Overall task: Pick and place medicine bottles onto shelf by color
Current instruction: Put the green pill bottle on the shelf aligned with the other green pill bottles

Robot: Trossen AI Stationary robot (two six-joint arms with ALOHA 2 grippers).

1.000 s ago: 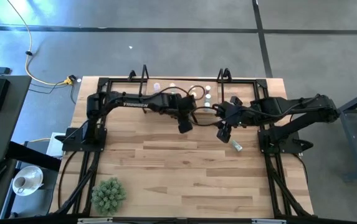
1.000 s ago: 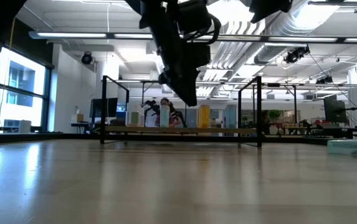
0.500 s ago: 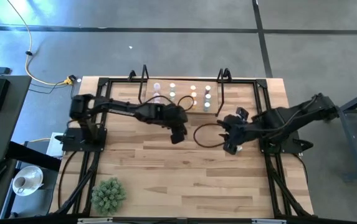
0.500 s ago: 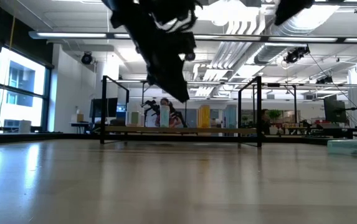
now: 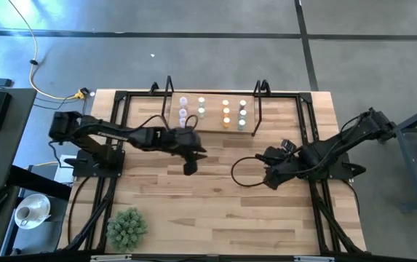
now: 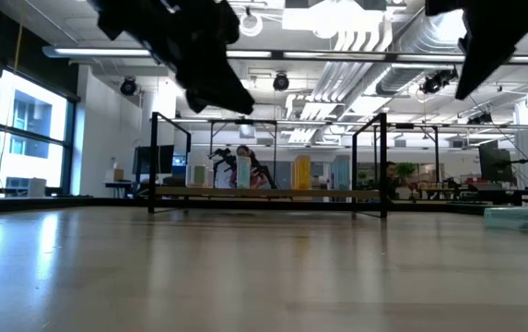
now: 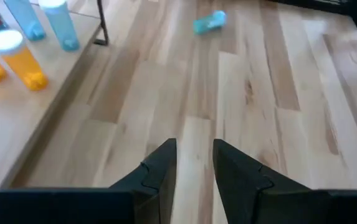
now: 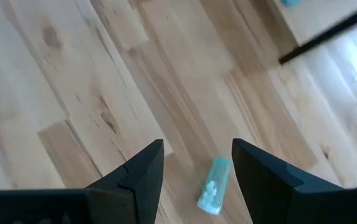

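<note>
A fallen teal bottle (image 8: 214, 193) is seen lying on its side on the tabletop (image 5: 215, 196), directly between the spread fingers of the right end effector (image 8: 197, 171), which is held above it with nothing gripped. In the high view this end effector (image 5: 272, 177) is found on the right half of the tabletop, in front of the shelf (image 5: 213, 124) and apart from it.

The step in hand is judged to be the pick of this last loose bottle. It would be done well if the fingers were turned across the narrow body, not along its length, and lowered until both tips sit just beside its sides. A round body lying flat may be expected to roll if only one finger touches first, so an even closing is advised.

The left end effector (image 7: 194, 171) is held nearer the middle, its fingers narrowly parted and empty; the same teal bottle (image 7: 210, 22) shows far ahead of it.

Farthest back, upright bottles stand on the shelf, orange ones (image 7: 21, 59) beside light blue ones (image 7: 60, 22). The picked bottle should be set upright beside those of its own colour.
</note>
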